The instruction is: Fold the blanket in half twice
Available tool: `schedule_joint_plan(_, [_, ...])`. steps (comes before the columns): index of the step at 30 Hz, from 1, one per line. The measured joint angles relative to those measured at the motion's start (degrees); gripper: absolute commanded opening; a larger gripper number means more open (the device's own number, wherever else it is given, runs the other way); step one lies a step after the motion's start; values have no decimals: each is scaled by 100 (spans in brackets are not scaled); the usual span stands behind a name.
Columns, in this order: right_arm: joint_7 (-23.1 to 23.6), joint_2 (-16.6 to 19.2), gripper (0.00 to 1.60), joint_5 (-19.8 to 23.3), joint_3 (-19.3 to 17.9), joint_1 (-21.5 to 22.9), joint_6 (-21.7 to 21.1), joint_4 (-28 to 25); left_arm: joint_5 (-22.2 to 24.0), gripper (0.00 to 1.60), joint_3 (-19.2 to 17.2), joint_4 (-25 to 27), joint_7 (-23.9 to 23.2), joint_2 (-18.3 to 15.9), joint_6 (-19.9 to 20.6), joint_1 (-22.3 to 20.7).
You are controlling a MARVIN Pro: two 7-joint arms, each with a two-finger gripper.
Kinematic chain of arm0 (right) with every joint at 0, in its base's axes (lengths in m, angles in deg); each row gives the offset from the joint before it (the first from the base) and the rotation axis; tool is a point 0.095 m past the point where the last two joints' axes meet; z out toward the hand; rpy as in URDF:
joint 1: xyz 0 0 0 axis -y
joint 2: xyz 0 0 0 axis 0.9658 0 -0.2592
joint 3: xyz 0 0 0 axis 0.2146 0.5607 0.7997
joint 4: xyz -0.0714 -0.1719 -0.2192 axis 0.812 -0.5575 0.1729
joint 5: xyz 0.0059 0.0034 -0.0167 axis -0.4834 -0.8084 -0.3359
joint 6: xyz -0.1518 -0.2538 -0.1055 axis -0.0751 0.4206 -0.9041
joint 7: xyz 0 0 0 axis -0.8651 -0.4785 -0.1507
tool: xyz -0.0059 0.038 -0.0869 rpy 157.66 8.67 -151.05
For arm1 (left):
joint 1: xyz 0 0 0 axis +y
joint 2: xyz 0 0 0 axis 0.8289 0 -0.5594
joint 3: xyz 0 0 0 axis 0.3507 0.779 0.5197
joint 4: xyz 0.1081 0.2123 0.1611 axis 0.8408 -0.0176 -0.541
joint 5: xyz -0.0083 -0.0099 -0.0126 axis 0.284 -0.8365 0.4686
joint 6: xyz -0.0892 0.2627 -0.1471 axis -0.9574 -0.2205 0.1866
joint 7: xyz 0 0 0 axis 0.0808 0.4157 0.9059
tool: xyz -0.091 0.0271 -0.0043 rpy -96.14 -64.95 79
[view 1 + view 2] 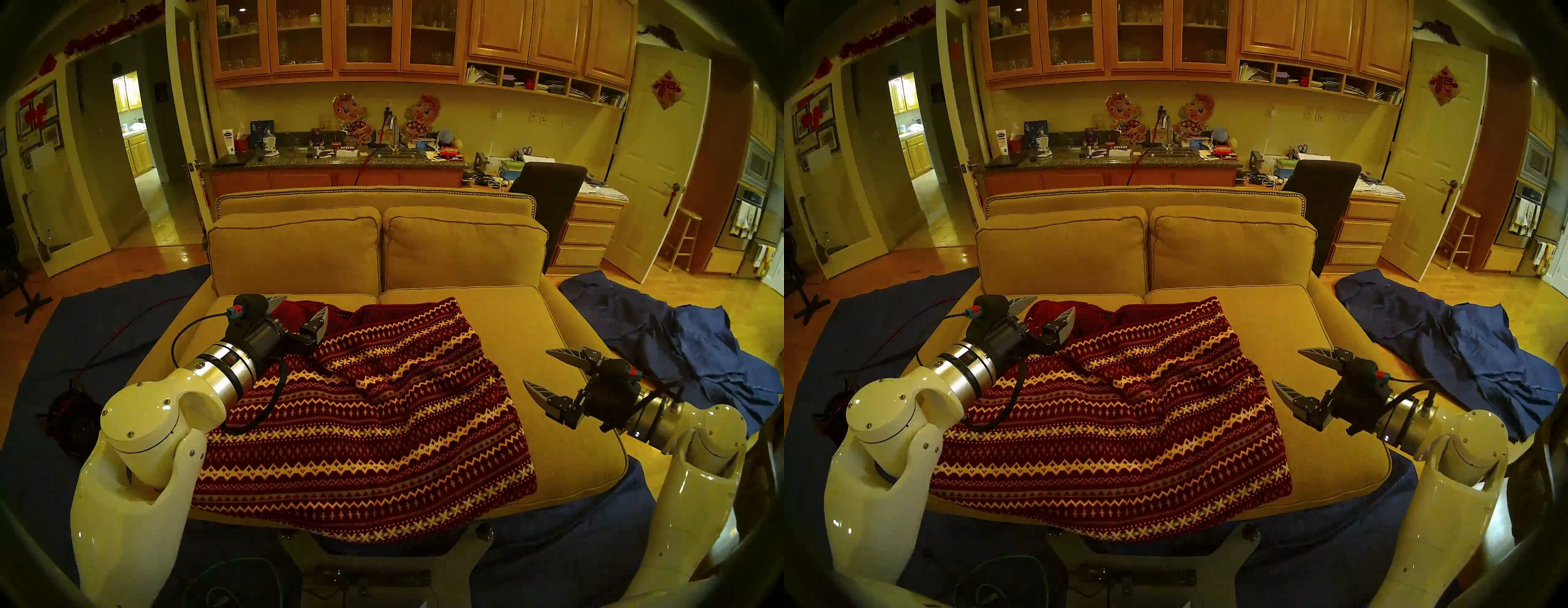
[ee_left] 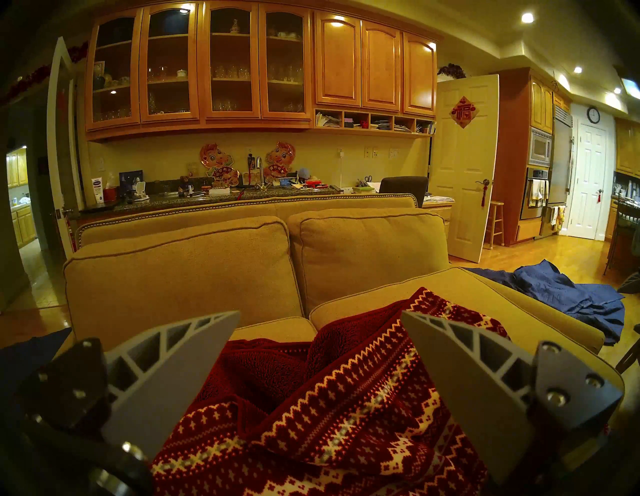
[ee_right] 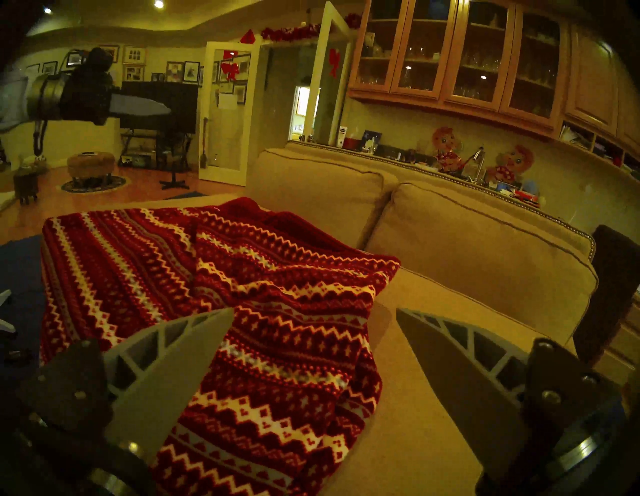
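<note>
Red fleece with cream and grey patterned bands, the blanket (image 1: pixel 373 429) lies bunched and loosely doubled over the left seat cushion of the tan sofa (image 1: pixel 564 382), its near edge drooping over the sofa's front. From the head's left eye, the left gripper (image 1: pixel 299 312) reaches nearly level above the blanket's far left corner, jaws spread wide with nothing between them, its black cable looping down onto the fleece; the right gripper (image 1: pixel 539 367) hangs off the blanket's right edge over bare cushion, pointing toward the blanket, jaws likewise wide apart and empty. A wrinkled blue cloth (image 1: pixel 687 348) lies on the floor to the right of the blanket, beyond the sofa arm. The head's right eye shows the same layout: left gripper (image 1: pixel 1047 309) over the blanket (image 1: pixel 1123 424), right gripper (image 1: pixel 1289 365) clear of it. The left wrist view looks past two parted grey fingers (image 2: pixel 180 374) at the blanket (image 2: pixel 329 426) heaped just below, its plain red reverse turned up in a hollow before the sofa's back cushions. The right wrist view shows its own fingers (image 3: pixel 173 367) standing open, the blanket (image 3: pixel 242 277) beneath and beyond the one at lower left, bare cushion under the other, with the left gripper (image 3: pixel 166 111) seen side-on high above the blanket's far end.
</note>
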State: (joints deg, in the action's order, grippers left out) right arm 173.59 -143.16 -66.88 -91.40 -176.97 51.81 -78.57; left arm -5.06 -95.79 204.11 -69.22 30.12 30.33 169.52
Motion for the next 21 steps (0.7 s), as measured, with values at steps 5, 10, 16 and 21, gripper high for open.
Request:
schedule_joint_plan(5, [0,83,160,206,28,-255,-93,-107,0,160,0,1,0,0,0,0])
schedule_joint_plan(10, [0,155,160,315,66,-390,-137,-143,0,160,0,2,0,0,0,0])
schedule_joint_plan(16, [0,228,160,403,97,-495,-161,-158,0,160,0,3,1,0,1,0])
schedule_joint_plan(21, [0,269,160,447,118,-542,-168,-160,0,160,0,3,1,0,1,0])
